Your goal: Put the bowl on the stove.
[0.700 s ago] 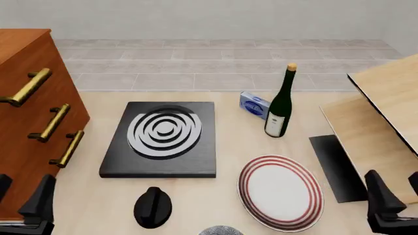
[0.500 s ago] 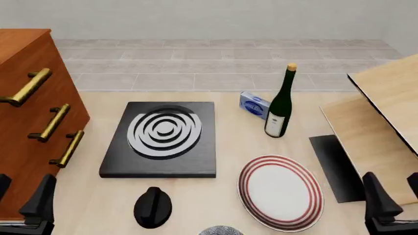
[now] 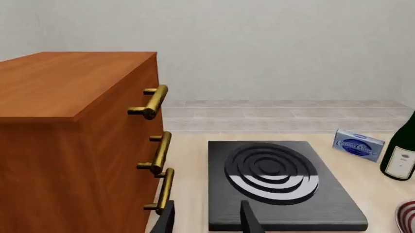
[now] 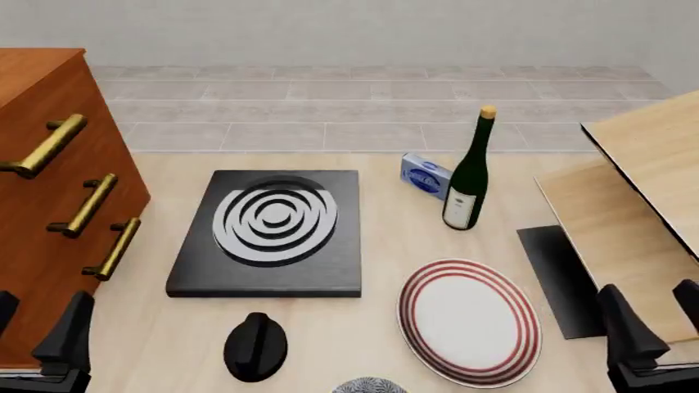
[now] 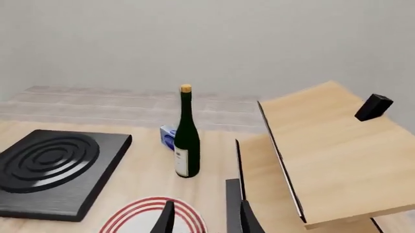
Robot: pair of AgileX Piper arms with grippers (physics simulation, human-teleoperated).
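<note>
Bowl (image 4: pixel 369 385) at near edge; stove (image 4: pixel 270 231) bare.

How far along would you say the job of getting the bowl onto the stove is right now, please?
Nothing looks done yet. The stove has a bare top, and the bowl sits at the near table edge, only its rim showing in the front view. Nothing is in hand: the left gripper and right gripper are both open and hold nothing. Reaching, grasping, lifting and placing the bowl all remain.
</note>
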